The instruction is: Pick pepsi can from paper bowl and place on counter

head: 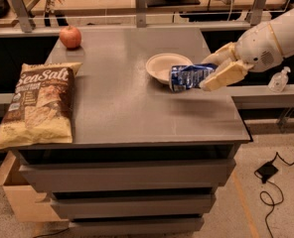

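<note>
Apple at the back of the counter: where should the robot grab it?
Grip the apple across its widest middle, coming straight down from above. It is round, resting on the flat counter, so a sideways push could roll it. The gripper is at the counter's right side now, shut on the pepsi can, beside the paper bowl.

The cream-yellow claw, at the grey bench's right edge, grips the blue, white-lettered pepsi can beside the white paper bowl, with a red apple and yellow-brown chip bag opposite.
</note>
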You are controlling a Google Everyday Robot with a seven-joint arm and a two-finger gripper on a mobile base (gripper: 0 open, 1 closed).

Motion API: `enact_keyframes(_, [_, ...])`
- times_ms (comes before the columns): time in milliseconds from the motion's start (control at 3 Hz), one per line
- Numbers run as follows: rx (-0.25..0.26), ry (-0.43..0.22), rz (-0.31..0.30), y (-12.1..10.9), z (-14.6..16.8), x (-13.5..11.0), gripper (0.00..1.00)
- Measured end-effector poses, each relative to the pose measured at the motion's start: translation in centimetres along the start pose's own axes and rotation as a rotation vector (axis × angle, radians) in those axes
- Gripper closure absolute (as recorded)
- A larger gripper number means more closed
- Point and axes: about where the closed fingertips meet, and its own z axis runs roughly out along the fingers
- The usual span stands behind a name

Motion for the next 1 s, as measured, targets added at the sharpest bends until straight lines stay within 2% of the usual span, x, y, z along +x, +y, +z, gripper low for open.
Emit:
enact_keyframes(333, [-0.007, 0.023, 0.047, 1.1, 0.6, 2.0, 1.00])
enact_keyframes(1000, [-0.010, 0.026, 0.107, 1.8, 2.1, 5.2, 1.00])
